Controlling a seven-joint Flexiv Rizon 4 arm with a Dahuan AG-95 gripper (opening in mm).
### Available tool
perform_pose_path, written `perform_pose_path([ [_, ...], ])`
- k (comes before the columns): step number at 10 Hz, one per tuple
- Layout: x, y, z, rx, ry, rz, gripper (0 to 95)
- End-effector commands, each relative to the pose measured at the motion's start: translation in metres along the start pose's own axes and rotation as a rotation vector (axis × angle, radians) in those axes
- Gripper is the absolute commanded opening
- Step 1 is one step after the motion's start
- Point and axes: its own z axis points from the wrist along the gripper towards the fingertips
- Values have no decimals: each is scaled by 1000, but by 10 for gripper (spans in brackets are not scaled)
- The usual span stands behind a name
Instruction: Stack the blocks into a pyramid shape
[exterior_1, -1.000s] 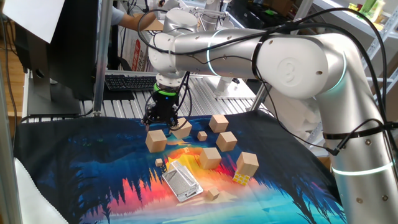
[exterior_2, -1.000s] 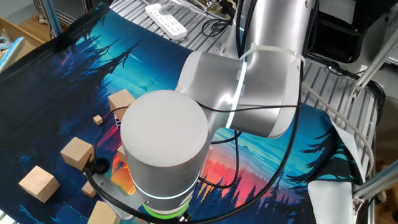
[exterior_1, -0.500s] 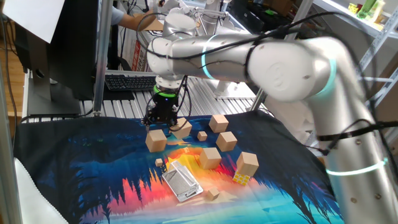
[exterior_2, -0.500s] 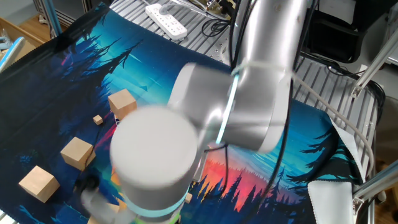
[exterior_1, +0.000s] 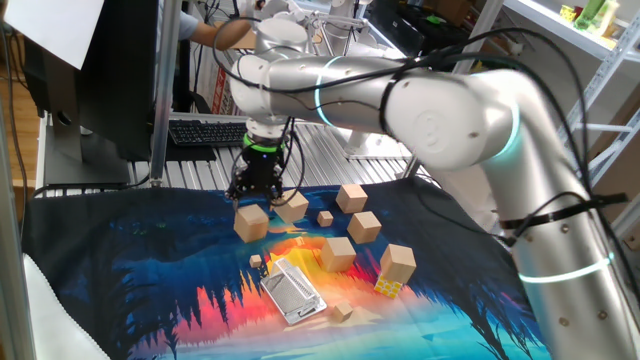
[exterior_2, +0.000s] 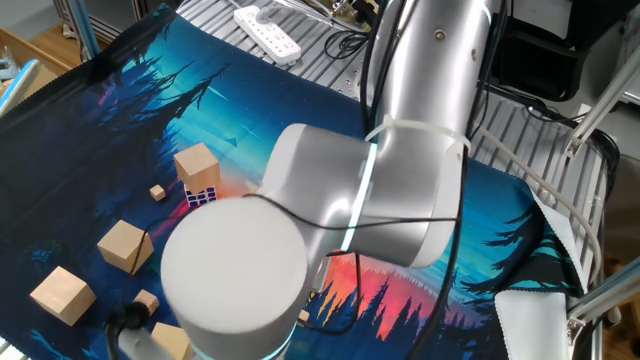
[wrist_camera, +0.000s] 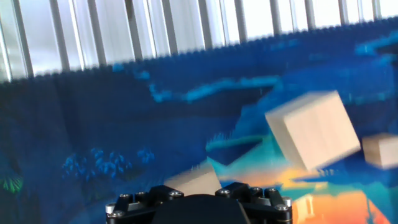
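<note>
blocks: we count nine tan wooden cubes, six large and three small, in one fixed view, clustered mid-frame on the printed mat (exterior_1: 120, 270): block a (exterior_1: 251, 223) at left, block b (exterior_1: 293, 207) just right of it, block c (exterior_1: 352, 198) at the back, block d (exterior_1: 365, 226), block e (exterior_1: 338, 254).
raised block: a sixth large cube (exterior_1: 398, 265) sits on top of the puzzle cube (exterior_1: 389, 288), lower right of the group.
blocks vs gripper: the gripper (exterior_1: 257, 193) hangs pointing down at the upper left of the cluster, just above and between block a and block b; we cannot tell if it touches either.
orientation: cubes have no long axis; all lie flat, block b turned corner-on, block a nearly square to us.
gripper state: we cannot tell from the pictures whether the jaws stand apart; nothing visibly held.
hand view: a blurred block sits right of centre, tilted.
other fixed view: the arm (exterior_2: 330, 200) hides most; several blocks show at left.
nearby: a metal grater-like piece (exterior_1: 293, 291) lies below block e.
</note>
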Motion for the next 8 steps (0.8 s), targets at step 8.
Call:
perform_pose_path([
  [8,16,5,-22,-25,21,43,760],
])
